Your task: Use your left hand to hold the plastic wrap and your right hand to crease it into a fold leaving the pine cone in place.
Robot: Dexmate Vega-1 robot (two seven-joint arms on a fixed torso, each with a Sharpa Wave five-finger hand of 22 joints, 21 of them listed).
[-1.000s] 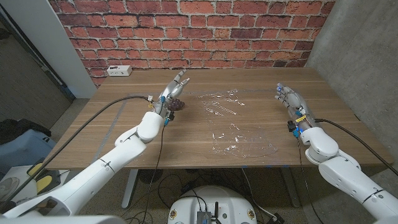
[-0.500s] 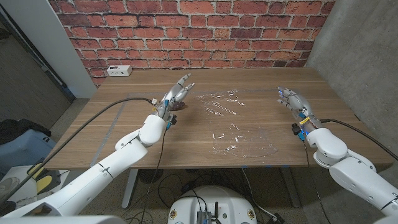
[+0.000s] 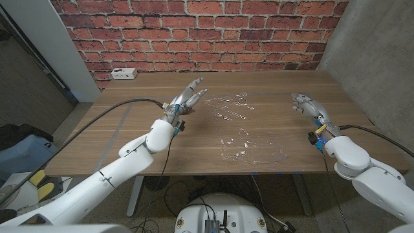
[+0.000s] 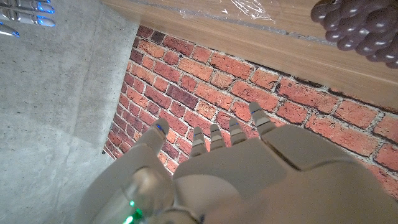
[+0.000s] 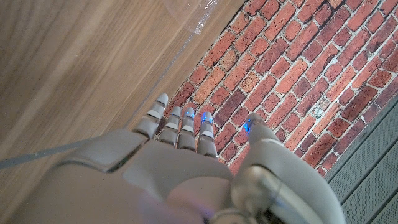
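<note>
Red brick wall behind a wooden table, grey concrete wall alongside, white power strip on the tabletop.

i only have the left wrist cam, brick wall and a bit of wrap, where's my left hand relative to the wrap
Observer: In the head view the left hand is raised by the left edge of the plastic wrap, fingers spread, holding nothing.
Operator: and the pine cone
Observer: The pine cone sits on the table just under that hand, beside the wrap, not on it.
Operator: where's the right hand
Observer: The right hand hangs open off the wrap's right side, apart from it.
</note>
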